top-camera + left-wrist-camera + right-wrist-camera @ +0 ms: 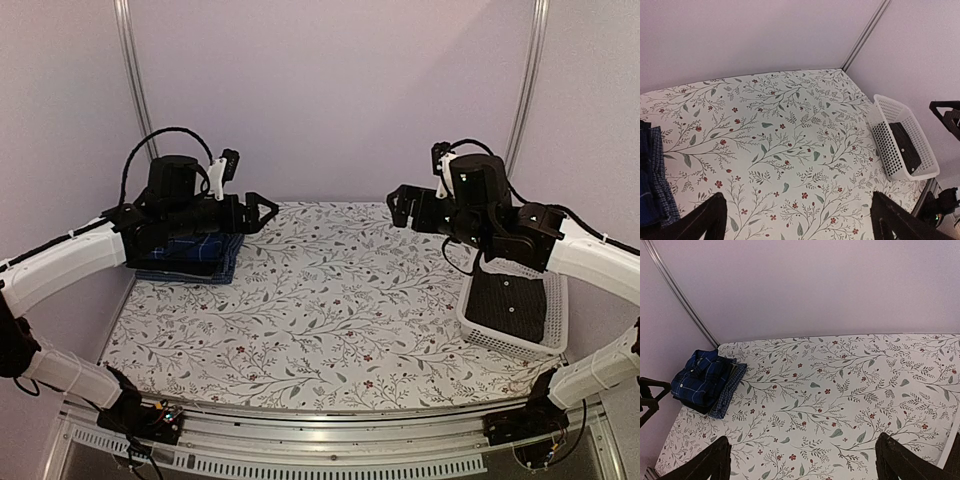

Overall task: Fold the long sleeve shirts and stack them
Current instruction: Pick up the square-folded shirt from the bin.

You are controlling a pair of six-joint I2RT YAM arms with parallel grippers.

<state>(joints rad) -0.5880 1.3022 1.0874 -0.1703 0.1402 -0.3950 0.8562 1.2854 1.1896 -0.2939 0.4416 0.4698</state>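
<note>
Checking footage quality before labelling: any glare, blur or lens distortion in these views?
Top external: soft, even pinkish light, no glare, faint shadows on the table. Left wrist: wide-angle lens bends the table's far edge; the black shirt in the basket shows little detail. Right wrist: plaid shirt sharp.

Pale lilac walls [330, 90] surround a floral-patterned table [330, 310].

The floral-print table [330, 300] carries a folded stack of shirts [188, 266] at ten o'clock and a white mesh basket [478, 325] at four o'clock.
</note>
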